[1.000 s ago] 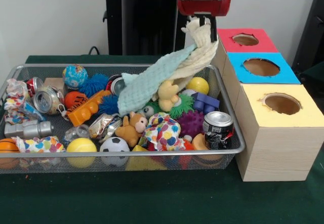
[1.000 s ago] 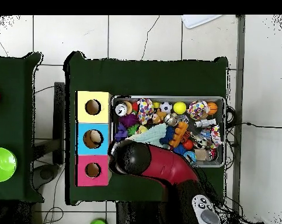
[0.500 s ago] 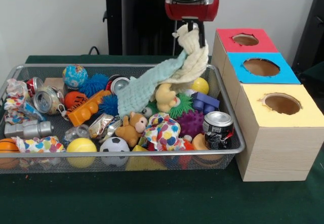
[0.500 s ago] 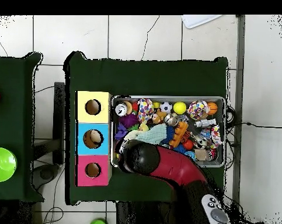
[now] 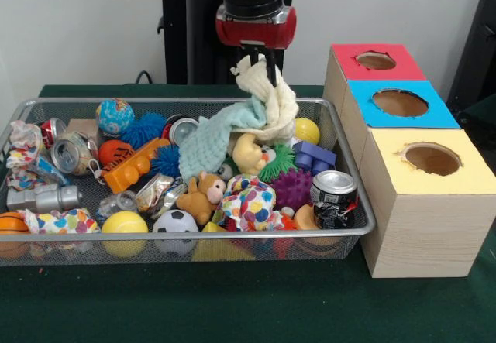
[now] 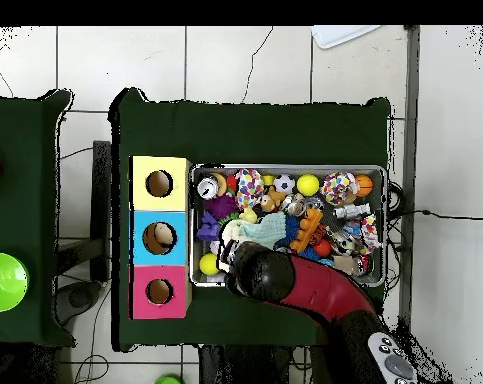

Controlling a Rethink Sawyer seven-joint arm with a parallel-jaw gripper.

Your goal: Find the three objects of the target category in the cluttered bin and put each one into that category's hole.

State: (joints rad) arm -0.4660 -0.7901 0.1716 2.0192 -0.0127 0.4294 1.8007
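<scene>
My gripper (image 5: pixel 260 64) hangs over the back middle of the silver wire-mesh bin (image 5: pixel 77 252), shut on a cream and pale teal cloth (image 5: pixel 256 118). The cloth's lower end drapes onto the toys. One small clear, wrinkly plastic bottle (image 5: pixel 118 202) lies near the bin's front left; I see no other clear bottles, and the clutter may hide them. The blue-topped hole (image 5: pixel 400 102) is the middle one in the wooden box, to the right of the bin. In the overhead view the arm (image 6: pixel 285 285) covers the gripper at the bin's (image 6: pixel 385 225) lower left, beside the blue hole (image 6: pixel 158 238).
The bin is packed with balls, plush toys, spiky balls, an orange block and silver cans (image 5: pixel 333 196) (image 5: pixel 74 156). The red-topped hole (image 5: pixel 376 60) and the yellow-topped hole (image 5: pixel 432 159) flank the blue one. A green bowl (image 6: pixel 5 282) sits on a separate table.
My gripper has moved left in the front view, away from the box and over the bin's middle, carrying the cloth. The cloth now hangs more bunched and lower.
</scene>
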